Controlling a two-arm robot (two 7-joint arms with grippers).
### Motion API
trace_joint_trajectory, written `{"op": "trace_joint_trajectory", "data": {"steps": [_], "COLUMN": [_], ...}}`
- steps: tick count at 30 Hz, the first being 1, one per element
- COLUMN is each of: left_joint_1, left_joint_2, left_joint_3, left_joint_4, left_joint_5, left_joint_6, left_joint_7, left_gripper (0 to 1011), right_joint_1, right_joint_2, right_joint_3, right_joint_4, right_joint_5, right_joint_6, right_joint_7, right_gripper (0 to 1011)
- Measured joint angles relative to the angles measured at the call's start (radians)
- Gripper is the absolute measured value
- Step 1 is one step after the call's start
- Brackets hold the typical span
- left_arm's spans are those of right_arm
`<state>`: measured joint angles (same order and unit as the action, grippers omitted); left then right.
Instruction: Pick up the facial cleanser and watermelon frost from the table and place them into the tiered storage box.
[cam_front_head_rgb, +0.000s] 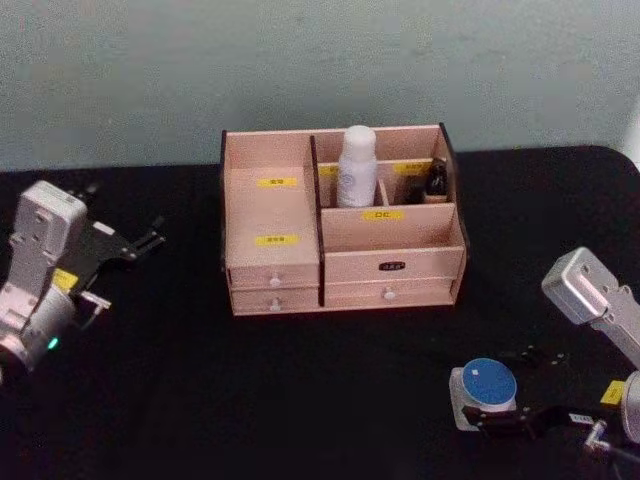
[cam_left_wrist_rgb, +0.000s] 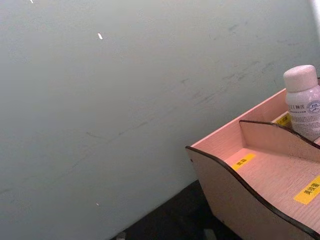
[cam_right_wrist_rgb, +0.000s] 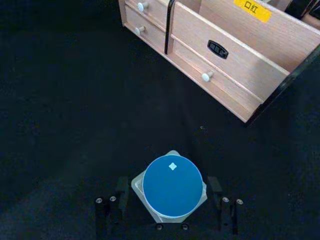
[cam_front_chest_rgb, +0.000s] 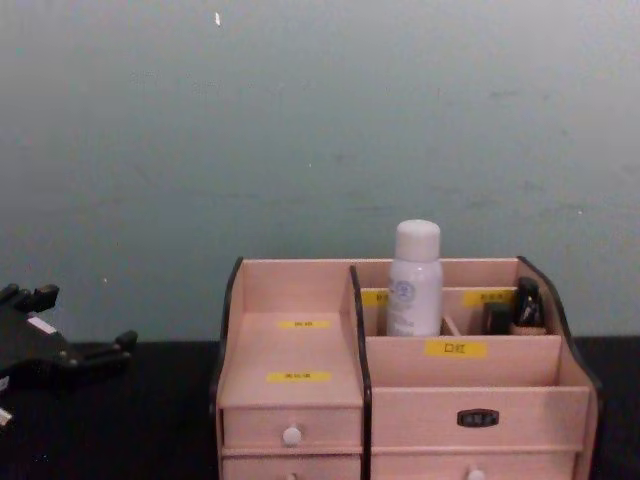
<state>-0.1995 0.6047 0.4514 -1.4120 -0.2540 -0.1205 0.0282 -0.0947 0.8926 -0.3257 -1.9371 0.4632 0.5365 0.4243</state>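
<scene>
Left gripper, fingers spread wide and empty, hovers at 9 o'clock of the pale wooden tiered storage box. A white cylindrical bottle stands upright in its rear compartment. At 5 o'clock, the right gripper brackets a round blue-lidded jar on the black table.

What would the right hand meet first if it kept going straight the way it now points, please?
The right hand already straddles the blue-lidded jar, so it would meet that first. Beyond it lies bare black table, then the tiered storage box, though depth is hard to judge.
</scene>
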Motion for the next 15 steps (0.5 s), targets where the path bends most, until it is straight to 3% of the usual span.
{"op": "trace_joint_trajectory", "data": {"steps": [15], "left_joint_1": [0.000], "left_joint_2": [0.000], "left_joint_3": [0.000], "left_joint_4": [0.000], "left_joint_5": [0.000], "left_joint_6": [0.000], "left_joint_7": [0.000], "left_gripper": [1001], "right_joint_1": [0.003], "right_joint_2": [-0.005], "right_joint_3": [-0.004], "right_joint_4": [0.002], "right_joint_5": [-0.008], "right_joint_6": [0.015], "right_joint_7": [-0.001], "right_gripper": [1000]}}
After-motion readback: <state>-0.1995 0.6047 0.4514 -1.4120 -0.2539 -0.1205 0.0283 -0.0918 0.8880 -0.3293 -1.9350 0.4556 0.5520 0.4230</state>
